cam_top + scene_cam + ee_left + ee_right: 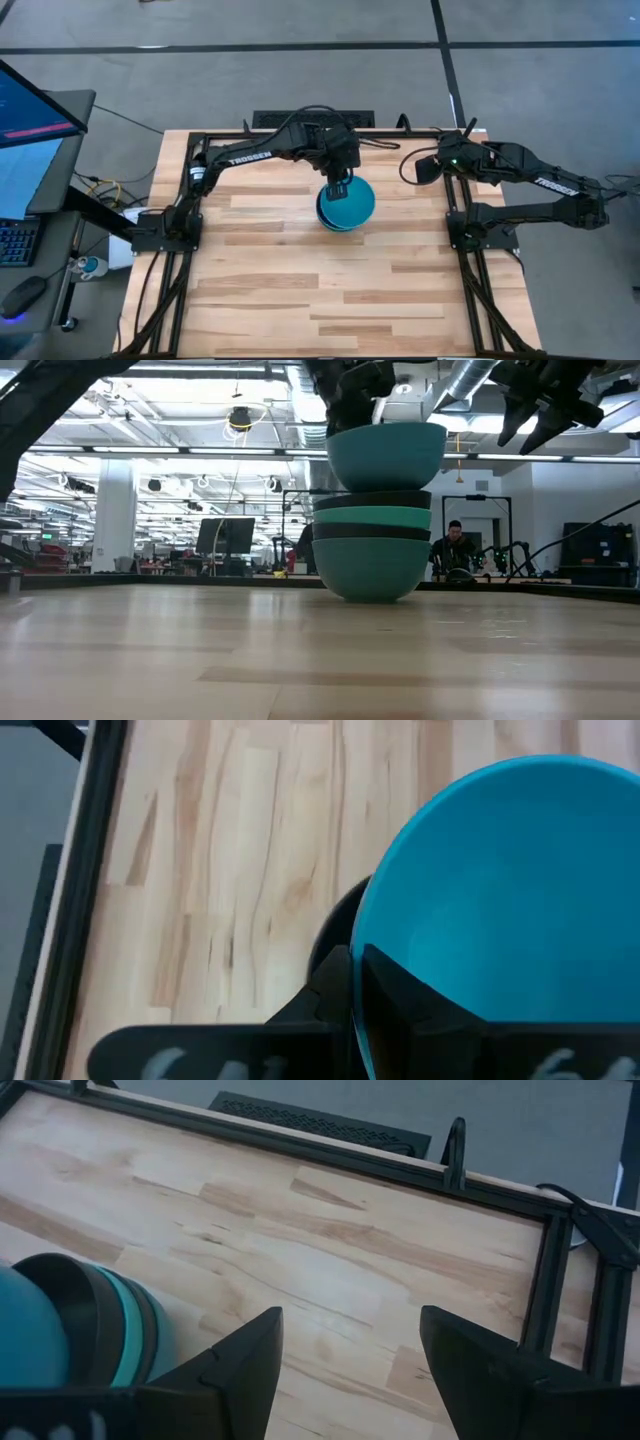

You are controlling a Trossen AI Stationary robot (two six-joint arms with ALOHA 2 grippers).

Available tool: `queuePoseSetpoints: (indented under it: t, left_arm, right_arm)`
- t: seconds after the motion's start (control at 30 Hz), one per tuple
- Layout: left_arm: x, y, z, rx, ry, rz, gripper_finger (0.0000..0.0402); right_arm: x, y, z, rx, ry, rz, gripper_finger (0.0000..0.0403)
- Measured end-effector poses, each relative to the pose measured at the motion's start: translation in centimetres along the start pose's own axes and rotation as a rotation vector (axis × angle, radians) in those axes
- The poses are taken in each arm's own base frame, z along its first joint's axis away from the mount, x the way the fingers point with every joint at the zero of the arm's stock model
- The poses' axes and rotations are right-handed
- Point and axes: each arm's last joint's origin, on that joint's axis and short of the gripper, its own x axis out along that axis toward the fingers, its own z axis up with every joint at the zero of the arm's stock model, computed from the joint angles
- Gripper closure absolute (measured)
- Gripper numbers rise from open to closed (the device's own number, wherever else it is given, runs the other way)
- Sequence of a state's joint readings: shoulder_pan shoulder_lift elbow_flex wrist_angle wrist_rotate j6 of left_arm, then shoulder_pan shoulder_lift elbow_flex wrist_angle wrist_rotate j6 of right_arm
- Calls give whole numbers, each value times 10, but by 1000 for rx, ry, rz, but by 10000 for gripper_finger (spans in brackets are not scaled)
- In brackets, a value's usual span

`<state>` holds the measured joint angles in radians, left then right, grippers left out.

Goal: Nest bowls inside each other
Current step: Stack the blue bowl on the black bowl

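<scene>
A stack of nested bowls (pixel 371 555) stands on the table's far middle. From the bottom up it is a blue bowl, a black one, a teal-green one (pixel 372 517) and a black one (pixel 372 501). My left gripper (pixel 339 184) is shut on a fifth, cyan-blue bowl (pixel 349 201) right over the stack. In the low view this bowl (pixel 386 456) stands high, with its underside at the top black bowl's mouth. My right gripper (pixel 350 1355) is open and waits raised near the table's far right, well clear of the stack (pixel 90 1325). My left gripper holds the cyan-blue bowl by its rim (pixel 360 932) on the side toward the table's far edge. One finger (pixel 400 990) is inside the bowl and one (pixel 325 985) outside, coming from above and pointing down. The bowl is upright; whether its underside touches the black bowl (pixel 337 925) below, I cannot tell.
A black frame rail (pixel 330 1148) runs along the table's far edge, with posts at the corners. Bare wood (pixel 330 290) lies on the near side of the stack. A monitor and desk (pixel 30 130) stand off the table's left. A person (pixel 455 545) sits in the room behind.
</scene>
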<state>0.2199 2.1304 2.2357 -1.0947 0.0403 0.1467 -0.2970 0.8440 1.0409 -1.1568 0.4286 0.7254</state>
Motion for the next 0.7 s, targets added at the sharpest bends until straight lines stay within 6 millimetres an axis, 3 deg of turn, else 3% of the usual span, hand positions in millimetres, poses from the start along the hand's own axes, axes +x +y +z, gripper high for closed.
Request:
queuePoseSetpoints:
  t: [0.13, 0.3, 0.47, 0.7]
  left_arm:
    - [0, 1, 1, 6, -6, 5, 401]
    - [23, 1, -8, 2, 94, -14, 401]
    - [33, -2, -5, 20, 73, -19, 401]
    - [34, 7, -10, 0, 117, -15, 401]
  right_arm:
    - [0, 0, 0, 0, 0, 0, 144]
    - [0, 0, 0, 0, -1, -1, 144]
    - [0, 0, 0, -2, 0, -1, 144]
    - [0, -1, -1, -5, 5, -7, 144]
